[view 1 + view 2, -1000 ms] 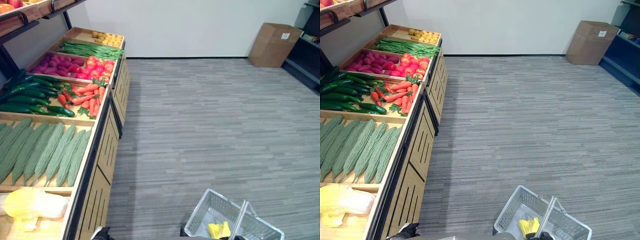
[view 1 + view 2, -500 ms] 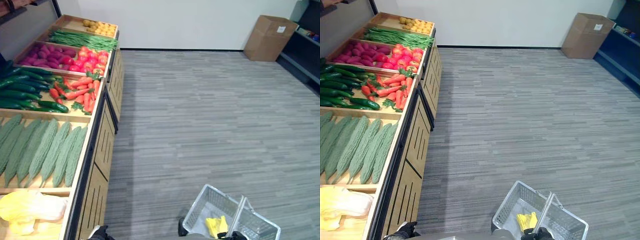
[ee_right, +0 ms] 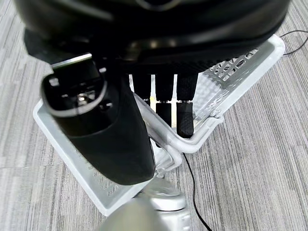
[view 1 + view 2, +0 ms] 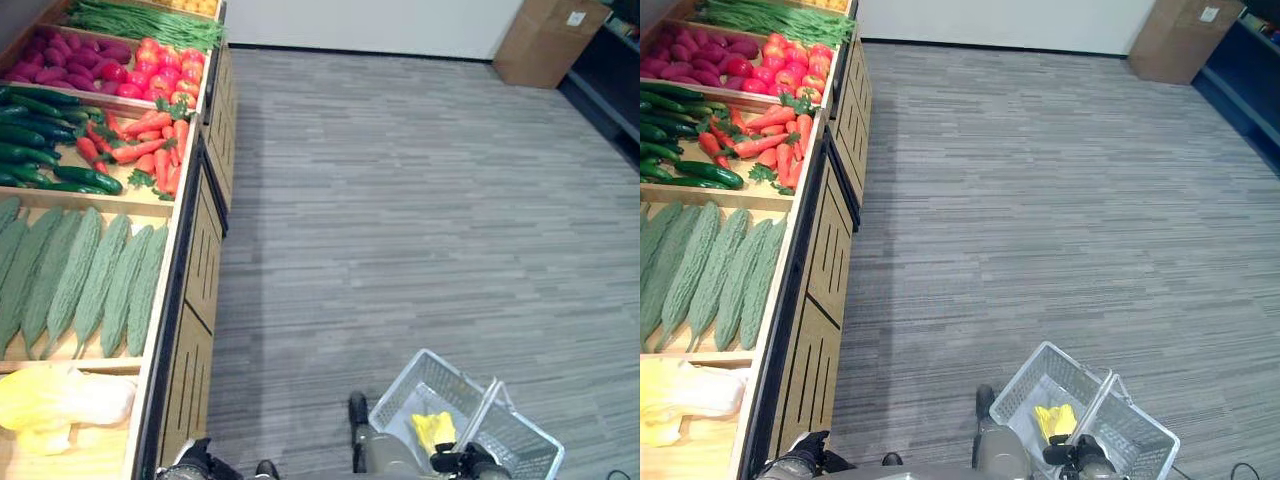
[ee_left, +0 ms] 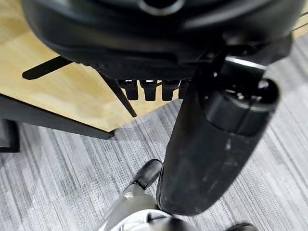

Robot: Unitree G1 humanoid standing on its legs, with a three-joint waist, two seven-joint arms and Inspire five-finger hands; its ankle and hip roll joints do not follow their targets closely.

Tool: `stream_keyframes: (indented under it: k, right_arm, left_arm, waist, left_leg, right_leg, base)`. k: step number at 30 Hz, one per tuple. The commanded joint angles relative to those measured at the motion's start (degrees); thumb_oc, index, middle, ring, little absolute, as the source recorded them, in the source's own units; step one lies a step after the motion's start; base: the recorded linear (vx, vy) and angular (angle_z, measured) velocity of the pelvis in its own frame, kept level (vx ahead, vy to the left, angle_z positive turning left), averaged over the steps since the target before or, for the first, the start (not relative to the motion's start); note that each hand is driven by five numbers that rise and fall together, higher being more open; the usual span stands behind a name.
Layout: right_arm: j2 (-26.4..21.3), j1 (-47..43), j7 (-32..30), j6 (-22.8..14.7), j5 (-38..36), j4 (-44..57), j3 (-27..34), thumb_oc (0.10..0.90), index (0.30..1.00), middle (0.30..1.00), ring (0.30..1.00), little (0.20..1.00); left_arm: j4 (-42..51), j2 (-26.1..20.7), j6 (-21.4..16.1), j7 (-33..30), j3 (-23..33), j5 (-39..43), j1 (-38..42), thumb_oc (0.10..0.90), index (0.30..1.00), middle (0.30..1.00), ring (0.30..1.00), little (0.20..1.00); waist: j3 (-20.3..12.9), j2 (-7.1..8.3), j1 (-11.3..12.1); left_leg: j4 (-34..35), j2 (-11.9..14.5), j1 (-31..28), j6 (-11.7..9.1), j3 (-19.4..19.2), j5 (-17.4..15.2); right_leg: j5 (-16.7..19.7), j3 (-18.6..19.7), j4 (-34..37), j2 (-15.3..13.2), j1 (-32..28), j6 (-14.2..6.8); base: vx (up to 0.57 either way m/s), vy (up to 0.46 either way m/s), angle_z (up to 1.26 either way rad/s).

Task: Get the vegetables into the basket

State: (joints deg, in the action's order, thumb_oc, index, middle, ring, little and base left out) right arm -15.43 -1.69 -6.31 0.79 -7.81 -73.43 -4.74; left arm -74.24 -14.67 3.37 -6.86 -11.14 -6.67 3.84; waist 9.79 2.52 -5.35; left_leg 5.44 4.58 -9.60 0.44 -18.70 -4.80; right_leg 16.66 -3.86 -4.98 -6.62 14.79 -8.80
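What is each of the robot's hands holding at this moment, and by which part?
The right hand holds the white basket by its handle, fingers curled round it. The left hand holds nothing.

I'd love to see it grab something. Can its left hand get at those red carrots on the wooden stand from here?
Probably not yet. The left hand hangs low by the wooden stand's near end, while the red carrots lie far up the stand, past the bumpy green gourds. Nothing blocks the way.

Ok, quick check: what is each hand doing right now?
Left hand: fingers open, holding nothing, beside the wooden produce stand.
Right hand: fingers curled round the handle of the white basket.
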Motion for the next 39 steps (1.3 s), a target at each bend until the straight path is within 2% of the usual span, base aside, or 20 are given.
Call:
stream_keyframes:
  k: [1, 4, 6, 9, 11, 13, 15, 19, 22, 23, 25, 26, 27, 28, 29, 30, 31, 33, 35, 39]
  right_arm:
    - [0.2, 2.5, 1.2, 0.9, 2.2, -1.5, -4.9, 0.400, 0.300, 0.300, 0.300, 0.300]
    - [-0.3, 2.9, 1.4, 0.8, 2.9, -1.8, -5.3, 0.400, 0.300, 0.300, 0.300, 0.300]
    - [-1.0, 3.9, 1.6, 0.6, 2.8, -2.1, -5.2, 0.400, 0.300, 0.300, 0.300, 0.300]
    - [-1.9, 4.4, 1.8, 0.7, 3.3, -2.2, -5.1, 0.400, 0.300, 0.300, 0.300, 0.300]
    - [-3.4, 4.4, 2.0, 0.7, 3.9, -2.5, -5.0, 0.400, 0.300, 0.300, 0.300, 0.300]
    - [-4.4, 4.3, 2.0, 0.6, 3.8, -1.8, -4.7, 0.400, 0.300, 0.300, 0.300, 0.300]
    - [-4.8, 4.2, 1.9, 0.6, 3.7, -1.6, -4.7, 0.400, 0.300, 0.300, 0.300, 0.300]
    - [-5.6, 3.7, 2.4, 0.7, 3.7, -0.8, -5.2, 0.400, 0.300, 0.300, 0.300, 0.300]
    - [-5.7, 3.5, 2.3, 0.7, 3.4, -0.9, -5.1, 0.400, 0.300, 0.300, 0.300, 0.300]
    - [-5.9, 3.6, 2.3, 0.8, 3.0, -0.8, -5.0, 0.400, 0.300, 0.300, 0.300, 0.300]
    - [-5.8, 3.6, 2.2, 0.7, 3.0, -0.7, -5.0, 0.400, 0.300, 0.300, 0.300, 0.300]
    - [-5.9, 3.8, 2.1, 0.9, 2.9, -0.9, -5.0, 0.400, 0.300, 0.300, 0.300, 0.300]
    - [-5.9, 3.8, 2.1, 0.9, 2.9, -0.9, -4.9, 0.400, 0.300, 0.300, 0.300, 0.300]
    - [-6.0, 3.9, 2.0, 1.1, 2.8, -1.2, -4.9, 0.400, 0.300, 0.300, 0.300, 0.300]
    - [-5.9, 3.9, 2.0, 1.1, 2.8, -1.2, -4.9, 0.400, 0.300, 0.300, 0.300, 0.300]
    - [-6.0, 4.1, 1.7, 1.3, 3.1, -1.6, -4.9, 0.400, 0.300, 0.300, 0.300, 0.300]
    - [-6.0, 4.1, 1.7, 1.3, 3.1, -1.6, -4.9, 0.400, 0.300, 0.300, 0.300, 0.300]
    - [-6.1, 4.4, 1.3, 1.3, 3.6, -2.0, -4.8, 0.400, 0.300, 0.300, 0.300, 0.300]
    - [-6.2, 4.8, 1.0, 1.1, 4.4, -2.0, -5.3, 0.400, 0.300, 0.300, 0.300, 0.300]
    - [-6.3, 4.8, 1.0, 1.0, 4.9, -1.7, -5.7, 0.400, 0.300, 0.300, 0.300, 0.300]
  left_arm:
    - [-0.4, -0.9, -0.4, 0.0, -0.4, 0.1, 0.8, 0.900, 1.000, 1.000, 1.000, 1.000]
    - [0.0, 0.0, -0.5, 0.1, -0.7, 0.1, 1.2, 0.900, 1.000, 1.000, 1.000, 1.000]
    - [-0.1, 0.9, -0.3, 0.4, -1.2, -0.4, 1.3, 0.900, 1.000, 1.000, 1.000, 1.000]
    - [-0.3, 1.8, -0.3, 0.6, -1.5, -0.3, 1.3, 0.900, 1.000, 1.000, 1.000, 1.000]
    - [-0.4, 2.8, 0.0, 0.6, -1.8, 0.6, 1.5, 0.900, 1.000, 1.000, 1.000, 1.000]
    - [0.3, 3.6, -0.1, 0.6, -2.3, 1.2, 1.6, 0.900, 1.000, 1.000, 1.000, 1.000]
    - [0.6, 3.7, -0.1, 0.6, -2.7, 1.3, 1.8, 0.900, 1.000, 1.000, 1.000, 1.000]
    - [1.0, 4.2, -0.1, 0.3, -2.7, 2.8, 2.3, 0.900, 1.000, 1.000, 1.000, 1.000]
    - [0.9, 4.3, -0.1, 0.1, -2.7, 3.4, 2.2, 0.900, 1.000, 1.000, 1.000, 1.000]
    - [1.0, 4.3, 0.0, 0.1, -2.4, 4.0, 2.2, 0.900, 1.000, 1.000, 1.000, 1.000]
    - [0.9, 4.2, 0.0, -0.2, -2.2, 4.6, 2.3, 0.900, 1.000, 1.000, 1.000, 1.000]
    - [1.0, 4.1, 0.1, -0.5, -1.8, 5.3, 2.1, 0.900, 1.000, 1.000, 1.000, 1.000]
    - [1.0, 4.1, 0.1, -0.5, -1.9, 5.3, 2.1, 0.900, 1.000, 1.000, 1.000, 1.000]
    - [1.2, 4.1, 0.3, -0.7, -1.4, 6.0, 1.9, 0.900, 1.000, 1.000, 1.000, 1.000]
    - [1.2, 4.1, 0.3, -0.7, -1.4, 6.0, 1.9, 0.900, 1.000, 1.000, 1.000, 1.000]
    - [1.0, 4.1, 0.3, -1.1, -1.1, 6.1, 1.5, 0.900, 1.000, 1.000, 1.000, 1.000]
    - [1.0, 4.1, 0.3, -1.1, -1.1, 6.1, 1.5, 0.900, 1.000, 1.000, 1.000, 1.000]
    - [0.7, 4.1, 0.2, -1.5, -0.4, 6.5, 1.1, 0.900, 1.000, 1.000, 1.000, 1.000]
    - [0.2, 4.2, 0.3, -1.9, 0.1, 6.9, 0.8, 0.900, 1.000, 1.000, 1.000, 1.000]
    - [0.1, 4.1, 0.1, -2.1, 0.3, 7.1, 0.2, 0.900, 1.000, 1.000, 1.000, 1.000]
  waist:
    - [0.9, 0.81, -1.8]
    - [1.0, 0.99, -3.7]
    - [0.2, -0.07, -5.0]
    - [-0.5, -1.60, -5.0]
    - [-1.3, -4.20, -5.2]
    - [-1.7, -5.67, -5.6]
    - [-1.7, -6.09, -5.8]
    - [-2.0, -7.13, -6.0]
    - [-1.9, -6.72, -5.6]
    - [-1.5, -5.56, -5.1]
    - [-1.2, -4.90, -4.8]
    - [-0.7, -3.89, -4.1]
    - [-0.7, -3.97, -4.0]
    - [-0.3, -3.11, -3.2]
    - [-0.2, -3.24, -3.0]
    - [-0.2, -2.05, -1.9]
    - [0.0, -2.17, -1.7]
    - [0.3, -1.46, -0.1]
    - [0.6, -1.65, 1.4]
    - [0.9, -1.60, 2.4]
  left_leg:
    - [-0.4, -5.2, -0.4, -2.3, 4.0, 0.1]
    - [-0.4, -8.1, -3.8, -1.0, 7.5, -2.4]
    - [-0.4, -9.1, -6.5, -0.6, 9.9, -4.4]
    - [-0.4, -8.9, -7.9, -0.7, 11.5, -4.9]
    - [-1.3, -8.2, -9.2, -1.5, 13.2, -1.8]
    - [-4.8, -7.7, -8.5, -2.8, 13.8, 0.6]
    - [-6.1, -7.8, -8.2, -3.7, 14.0, 1.6]
    - [-12.7, -6.6, -6.2, -8.9, 13.4, 8.9]
    - [-17.3, -6.2, -4.0, -10.6, 12.8, 12.1]
    - [-23.1, -5.5, -0.7, -12.1, 11.0, 14.7]
    - [-25.9, -4.8, 0.6, -12.6, 9.3, 15.6]
    - [-27.7, -3.0, 2.7, -12.2, 5.9, 16.4]
    - [-28.0, -2.9, 2.7, -12.2, 5.8, 16.1]
    - [-26.9, -0.2, 6.3, -10.6, 1.7, 15.0]
    - [-27.3, 0.1, 6.3, -10.6, 1.5, 14.6]
    - [-24.6, 2.1, 10.2, -8.8, 0.0, 11.9]
    - [-25.0, 2.3, 10.0, -8.8, -0.2, 11.5]
    - [-16.5, 4.6, 14.3, -7.9, -0.5, 11.0]
    - [-6.6, 7.8, 15.8, -8.8, 2.7, 16.3]
    - [-2.0, 9.9, 16.4, -10.1, 3.0, 20.0]
  right_leg:
    - [0.6, -0.2, 8.0, -0.9, 6.0, -4.4]
    - [1.7, -1.6, 7.9, 2.1, 8.4, -3.7]
    - [1.3, 0.4, 6.1, 3.3, 7.8, -2.6]
    - [0.8, -0.6, 4.8, 3.7, 7.6, -1.6]
    - [-1.2, -2.5, 2.0, 4.5, 6.6, 0.5]
    - [-3.3, -4.5, -0.1, 4.8, 5.8, 1.8]
    - [-4.0, -5.2, -0.4, 4.8, 5.3, 2.4]
    - [-8.1, -6.5, -0.9, 6.2, 1.8, 5.0]
    - [-9.4, -6.4, -0.3, 6.7, -0.4, 5.8]
    - [-10.4, -6.2, 0.1, 6.0, -2.4, 6.5]
    - [-11.0, -6.1, 0.1, 5.8, -3.2, 6.9]
    - [-12.3, -6.1, 0.1, 5.3, -4.8, 7.2]
    - [-12.4, -6.0, 0.0, 5.5, -4.8, 7.2]
    - [-13.1, -5.9, 0.7, 4.6, -6.9, 6.8]
    - [-13.2, -5.8, 0.6, 4.8, -7.0, 6.8]
    - [-13.7, -5.3, 1.7, 3.8, -9.1, 5.8]
    - [-13.8, -5.1, 1.7, 4.0, -9.4, 5.8]
    - [-14.5, -4.1, 3.1, 3.0, -11.9, 4.3]
    - [-16.1, -2.2, 3.6, 3.0, -14.4, 3.8]
    - [-18.0, 0.0, 3.8, 3.5, -16.9, 3.6]
  base:
    - [0.21, 0.052, 0.26]
    - [0.32, 0.038, 0.31]
    - [0.37, -0.009, 0.44]
    - [0.25, -0.072, 0.63]
    - [0.39, -0.191, 0.05]
    - [0.31, -0.191, 0.45]
    - [0.20, -0.140, 0.55]
    - [0.24, -0.226, 0.19]
    - [0.15, -0.151, 0.01]
    - [0.21, -0.210, -0.02]
    - [0.20, -0.200, -0.08]
    - [0.19, -0.192, -0.21]
    - [0.25, -0.169, -0.19]
    - [0.12, -0.040, -0.10]
    - [0.27, -0.063, -0.04]
    - [0.15, -0.011, -0.10]
    - [0.25, 0.002, -0.06]
    - [0.28, 0.095, -0.08]
    - [0.35, 0.146, -0.11]
    - [0.23, 0.053, -0.61]
